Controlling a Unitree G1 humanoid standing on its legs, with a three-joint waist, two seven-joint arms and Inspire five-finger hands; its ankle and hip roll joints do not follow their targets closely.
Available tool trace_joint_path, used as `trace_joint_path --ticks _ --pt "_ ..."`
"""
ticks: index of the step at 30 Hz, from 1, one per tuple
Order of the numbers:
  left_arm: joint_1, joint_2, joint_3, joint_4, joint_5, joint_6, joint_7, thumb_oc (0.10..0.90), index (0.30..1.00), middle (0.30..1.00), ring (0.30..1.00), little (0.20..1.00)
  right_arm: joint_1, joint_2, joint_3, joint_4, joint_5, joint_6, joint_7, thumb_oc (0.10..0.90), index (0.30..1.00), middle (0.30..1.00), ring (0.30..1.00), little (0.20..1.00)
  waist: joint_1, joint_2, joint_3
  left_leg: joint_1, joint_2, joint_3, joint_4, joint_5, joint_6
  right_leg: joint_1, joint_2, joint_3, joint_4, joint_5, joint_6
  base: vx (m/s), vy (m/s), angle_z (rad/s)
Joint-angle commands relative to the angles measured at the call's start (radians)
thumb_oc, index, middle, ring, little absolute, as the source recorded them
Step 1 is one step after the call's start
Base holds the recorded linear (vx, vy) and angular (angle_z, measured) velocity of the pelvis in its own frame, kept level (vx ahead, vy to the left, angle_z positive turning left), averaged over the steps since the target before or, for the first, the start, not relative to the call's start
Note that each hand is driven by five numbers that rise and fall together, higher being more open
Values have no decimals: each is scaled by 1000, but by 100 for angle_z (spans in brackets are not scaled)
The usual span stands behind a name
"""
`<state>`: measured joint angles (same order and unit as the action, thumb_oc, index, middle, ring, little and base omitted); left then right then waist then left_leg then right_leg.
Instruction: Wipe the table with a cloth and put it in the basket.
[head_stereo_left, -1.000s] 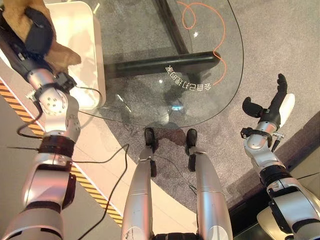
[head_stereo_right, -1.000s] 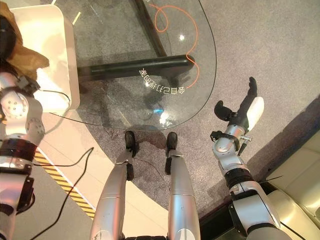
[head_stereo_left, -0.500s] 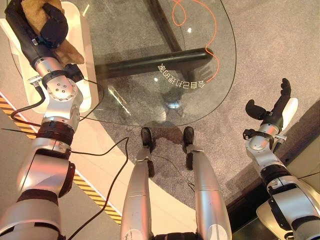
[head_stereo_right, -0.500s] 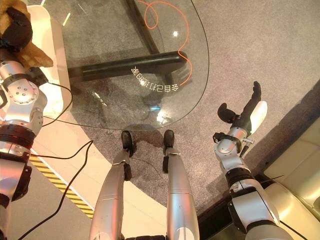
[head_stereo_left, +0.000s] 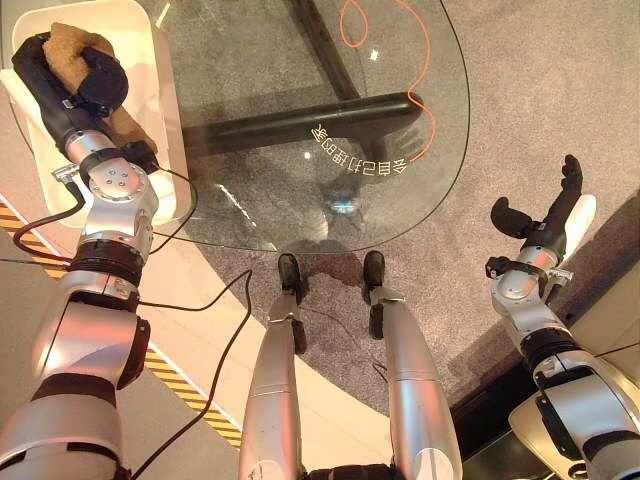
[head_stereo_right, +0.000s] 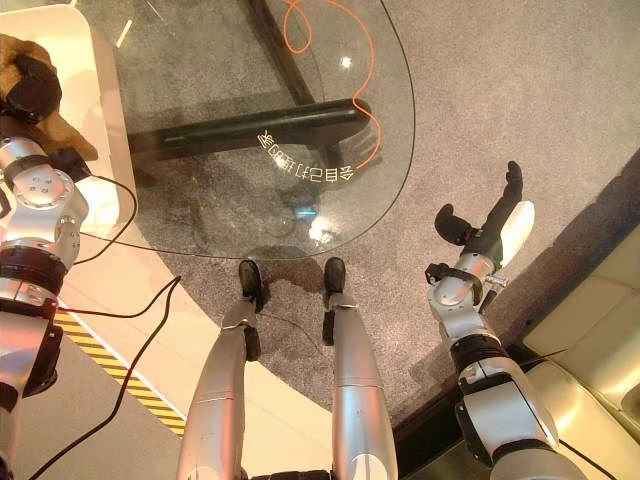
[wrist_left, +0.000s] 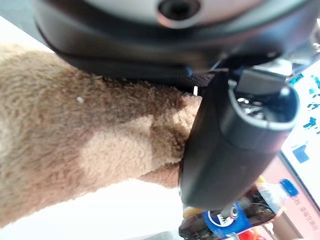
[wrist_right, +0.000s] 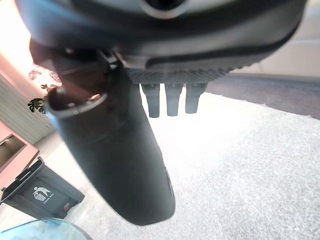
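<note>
A brown fluffy cloth (head_stereo_left: 68, 38) is bunched in my left hand (head_stereo_left: 92, 82), which is shut on it above the inside of the white basket (head_stereo_left: 172, 110) at the far left. A fold of the cloth hangs below the hand towards the basket's floor. In the left wrist view the thumb (wrist_left: 225, 150) presses against the cloth (wrist_left: 75, 150). My right hand (head_stereo_left: 545, 215) hangs open over the grey carpet at the right, apart from the table, fingers straight and holding nothing (wrist_right: 115, 150).
The round glass table (head_stereo_left: 270, 215) lies ahead, with its black base bar (head_stereo_left: 300, 122) seen through it and an orange line printed on it. The basket stands on the table top, at its left side. Yellow-black floor tape (head_stereo_left: 190, 392) runs at the lower left. A cream seat (head_stereo_right: 590, 330) is at the right.
The whole picture has shifted, so the camera moved. My left hand still holds the cloth and now sits more fully over the basket's inside. The right hand keeps its pose.
</note>
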<state>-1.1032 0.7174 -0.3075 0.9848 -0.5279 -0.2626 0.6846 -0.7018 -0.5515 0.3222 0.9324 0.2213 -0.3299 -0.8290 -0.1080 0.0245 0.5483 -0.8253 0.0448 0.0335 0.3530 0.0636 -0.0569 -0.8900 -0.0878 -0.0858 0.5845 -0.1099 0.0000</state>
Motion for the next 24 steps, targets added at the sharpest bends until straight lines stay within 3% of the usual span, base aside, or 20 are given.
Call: trace_joint_path --ticks 1,5,24 --pt "-132 128 45 25 82 -50 84 100 300 300 300 200 -20 -34 -20 -25 -2 -56 -71 800 900 900 900 900 18 -6 -28 30 -32 49 86 -131 15 48 63 -20 -65 -17 12 0 0 0" --pt "-133 126 42 42 81 2 84 100 300 300 300 200 -28 -35 -17 -32 -1 -51 -75 800 900 900 900 900 19 -8 -28 27 -32 48 86 -130 13 46 63 -21 -68 -16 12 0 0 0" --pt "-97 115 47 99 80 60 43 100 300 300 300 200 -45 -38 -11 -42 7 -45 -78 800 900 900 900 900 22 -18 -28 13 -32 42 84 -126 12 39 64 -24 -79 -8 15 -1 0 1"
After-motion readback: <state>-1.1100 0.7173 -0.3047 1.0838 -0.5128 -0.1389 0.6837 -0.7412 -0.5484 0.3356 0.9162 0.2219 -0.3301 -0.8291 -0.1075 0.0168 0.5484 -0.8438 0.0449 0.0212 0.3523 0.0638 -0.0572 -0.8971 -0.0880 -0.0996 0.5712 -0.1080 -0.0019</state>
